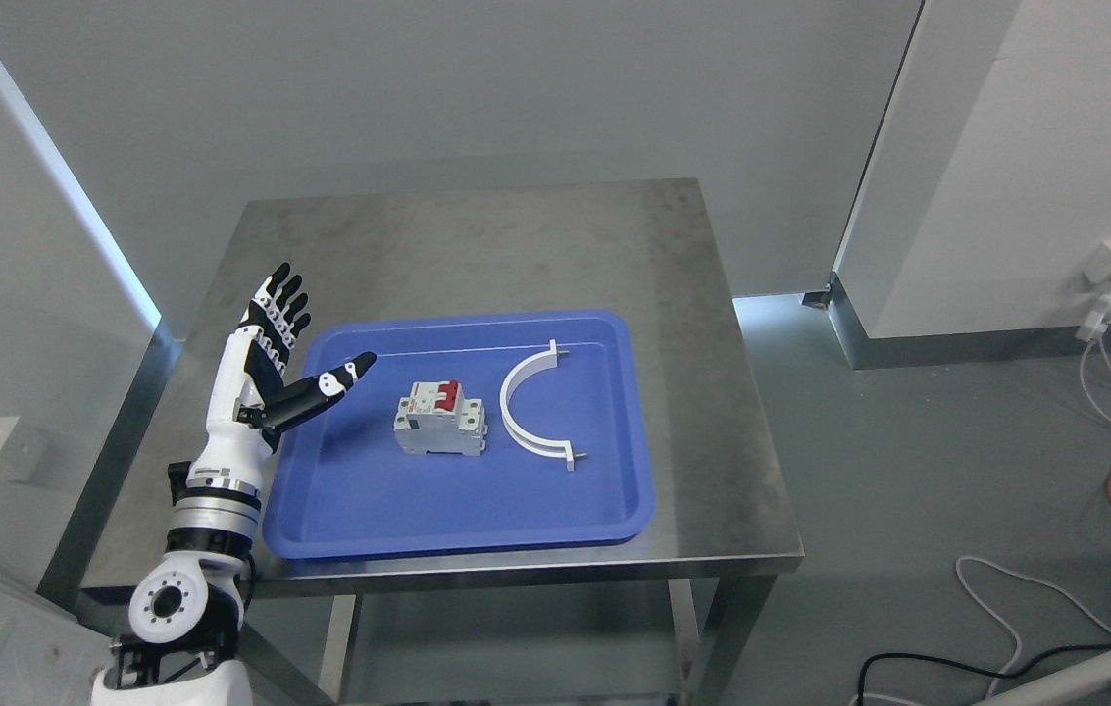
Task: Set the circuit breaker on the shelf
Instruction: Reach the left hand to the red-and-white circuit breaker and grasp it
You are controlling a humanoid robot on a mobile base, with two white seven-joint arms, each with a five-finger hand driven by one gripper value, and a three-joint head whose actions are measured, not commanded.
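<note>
A white circuit breaker (440, 419) with red switches lies in the middle of a blue tray (369, 510) on a steel table (477, 245). My left hand (305, 343) is raised over the tray's left edge, fingers spread and thumb pointing toward the breaker, holding nothing. It is a short way left of the breaker and apart from it. No shelf is visible. My right arm is out of view.
A white curved half-ring part (528, 402) lies in the tray just right of the breaker. The table's right edge drops to the floor, where cables (1006, 608) lie at the lower right. White wall panels stand on both sides.
</note>
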